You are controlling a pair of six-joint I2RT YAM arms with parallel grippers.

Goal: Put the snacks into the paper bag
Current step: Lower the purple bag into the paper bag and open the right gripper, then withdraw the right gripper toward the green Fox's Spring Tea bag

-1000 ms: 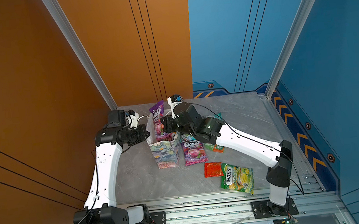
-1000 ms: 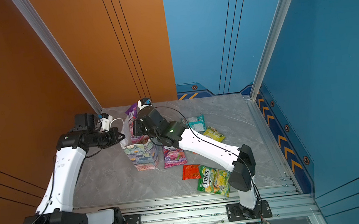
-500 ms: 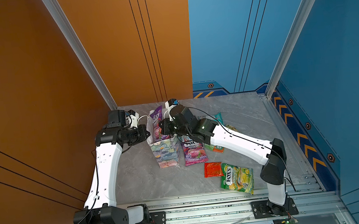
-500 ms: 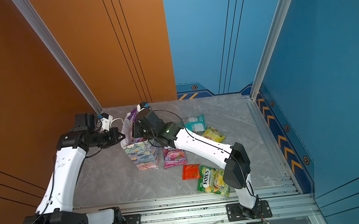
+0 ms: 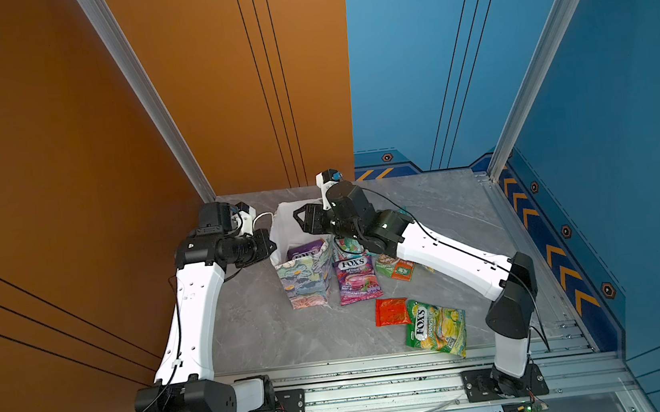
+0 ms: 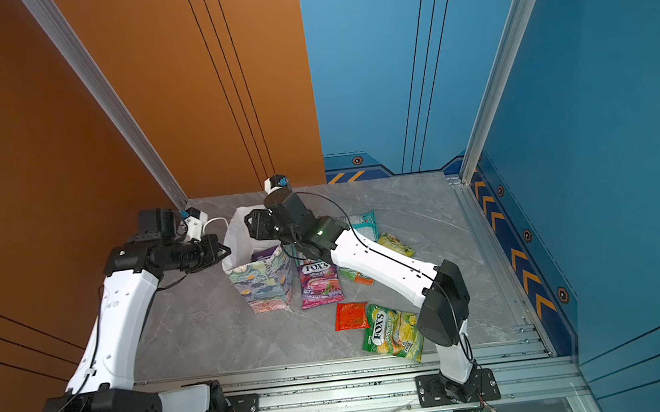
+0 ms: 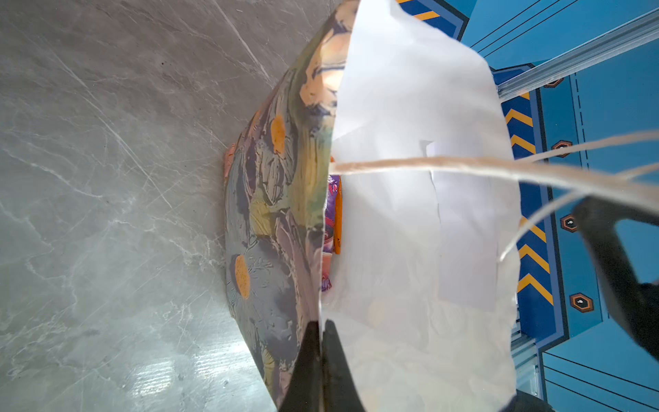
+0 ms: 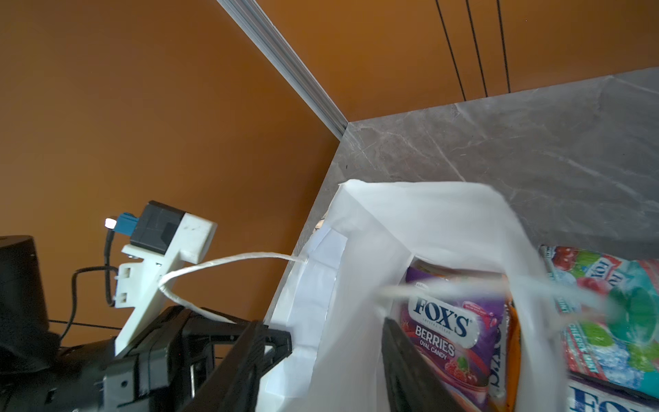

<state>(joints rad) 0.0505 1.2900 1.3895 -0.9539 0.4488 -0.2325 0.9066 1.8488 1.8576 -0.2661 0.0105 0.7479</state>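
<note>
The floral paper bag (image 5: 307,280) (image 6: 263,285) stands upright with its white inside showing. My left gripper (image 7: 321,324) (image 5: 272,246) is shut on the bag's rim at its left side. My right gripper (image 8: 321,323) (image 5: 300,218) hangs open over the bag's mouth, holding nothing. A purple FOX'S packet (image 8: 449,331) (image 5: 306,251) lies inside the bag beside an orange packet (image 8: 513,339). On the table beside the bag lie another purple packet (image 5: 355,279), a small red packet (image 5: 391,311) and a green-yellow packet (image 5: 437,327).
A green-orange packet (image 5: 397,267), a teal packet (image 6: 363,224) and a yellow packet (image 6: 395,244) lie under and behind my right arm. A teal-red FOX'S packet (image 8: 606,314) rests against the bag's right side. Orange and blue walls close the back; a metal rail (image 5: 378,367) runs along the front.
My right gripper has opened and let go of the purple packet, which has dropped from above the rim down into the bag. The left arm has stayed put.
</note>
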